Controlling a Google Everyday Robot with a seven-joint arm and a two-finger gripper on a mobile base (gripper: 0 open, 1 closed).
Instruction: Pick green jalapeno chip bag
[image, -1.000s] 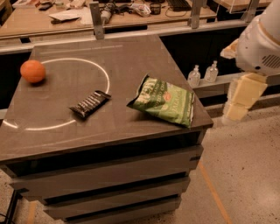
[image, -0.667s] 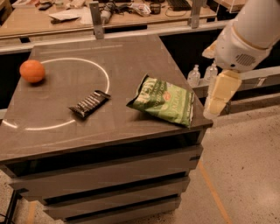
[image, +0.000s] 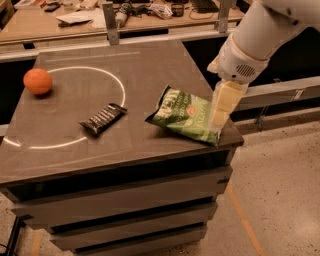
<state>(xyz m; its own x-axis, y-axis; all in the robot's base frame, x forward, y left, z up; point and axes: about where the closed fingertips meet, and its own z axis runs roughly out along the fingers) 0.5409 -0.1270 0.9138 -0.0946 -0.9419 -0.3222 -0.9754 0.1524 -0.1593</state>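
The gripper (image: 218, 119) is held at the right edge of the table (image: 150, 65), pointed down over the right end of the green chip bag (image: 186, 115). Whether it is open or closed cannot be told, and contact with the bag cannot be made out either. It is carried by a white arm (image: 260, 35) that enters from the upper right of the view.

The chip bag is laid flat on the table top near the front right corner. Its pale lettering is turned upward, and its lower right corner reaches the table's edge.

A dark candy bar (image: 103, 119) is placed to the left of the bag and well apart from it, lying at an angle at the line of a white circle (image: 121, 85) drawn on the table. An orange (image: 37, 81) is set at the far left of that circle, near the table's left edge and well apart from both the bar and the bag.

Behind the table, a workbench (image: 75, 22) strewn with small items is seen. To the right, a speckled floor (image: 285, 190) is crossed by an orange stripe (image: 243, 220).
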